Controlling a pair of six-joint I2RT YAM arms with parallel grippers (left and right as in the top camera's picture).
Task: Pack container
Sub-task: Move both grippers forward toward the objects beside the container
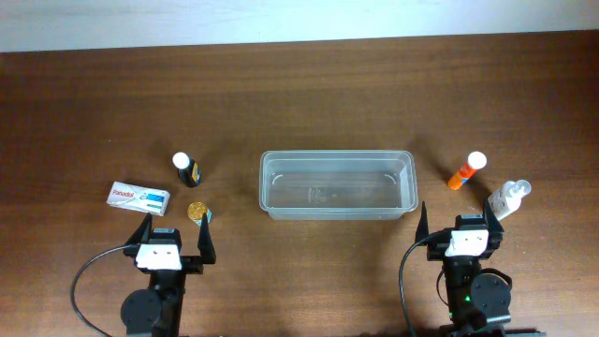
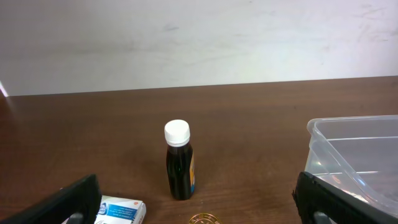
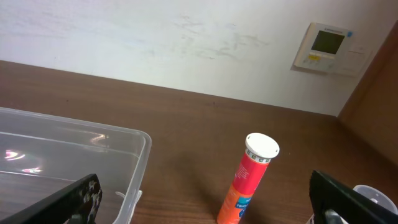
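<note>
At the far left of the table (image 1: pixel 75 112) lies one white and blue Panadol box (image 1: pixel 140 197), flat on its side. Just to its right stands one dark bottle (image 1: pixel 185 168) with a white cap, upright. Nearer the robot lies one small gold disc (image 1: pixel 197 211).

The left gripper (image 1: pixel 173 231) sits just short of these three. Its jaws are spread wide and grip nothing. Its left finger lies close to the box and its right finger is well above the level of the gold disc. That finger does not touch the disc.

The one container (image 1: pixel 337 184) rests at the middle of the table, long side across, between the two arms and apart from both. It is well clear of the dark bottle.

Right of the container one orange tube (image 1: pixel 467 170) with a white cap stands upright. One white bottle (image 1: pixel 508 197) with a clear top is just beyond it, nearer the robot.

The right gripper (image 1: pixel 457 225) is likewise spread wide and holds nothing. Its left finger is near the container's right corner, and its right finger is toward the white bottle. Contact there cannot be made out.
</note>
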